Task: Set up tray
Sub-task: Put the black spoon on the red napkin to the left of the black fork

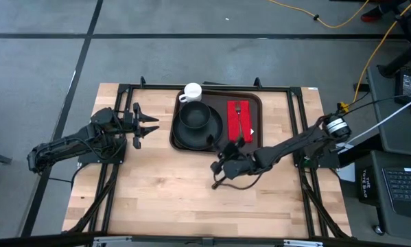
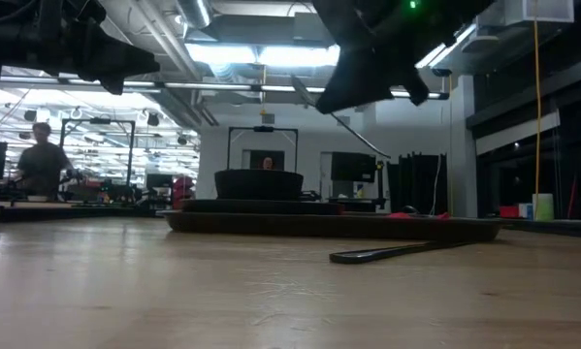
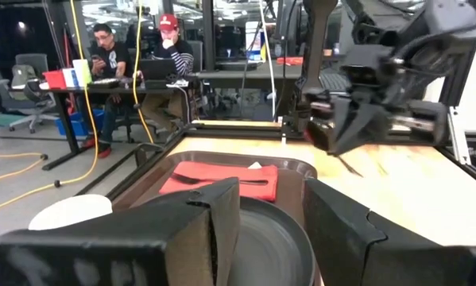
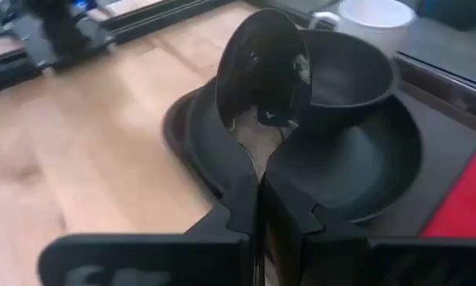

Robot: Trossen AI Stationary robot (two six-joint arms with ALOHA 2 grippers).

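With the tray (image 1: 219, 97) at the far middle of the tabletop (image 1: 157, 199), the right hand (image 4: 259, 208), clamped on a spoon (image 4: 263, 67), seems set to place it; the left hand (image 1: 152, 125) waits open.

Place: a robotics lab or open workshop hall.
Evidence: seated people (image 3: 134, 59) at desks with monitors, yellow cable (image 1: 332, 20) across concrete floor, laptop (image 1: 403, 184) beside the wooden table (image 1: 164, 199).
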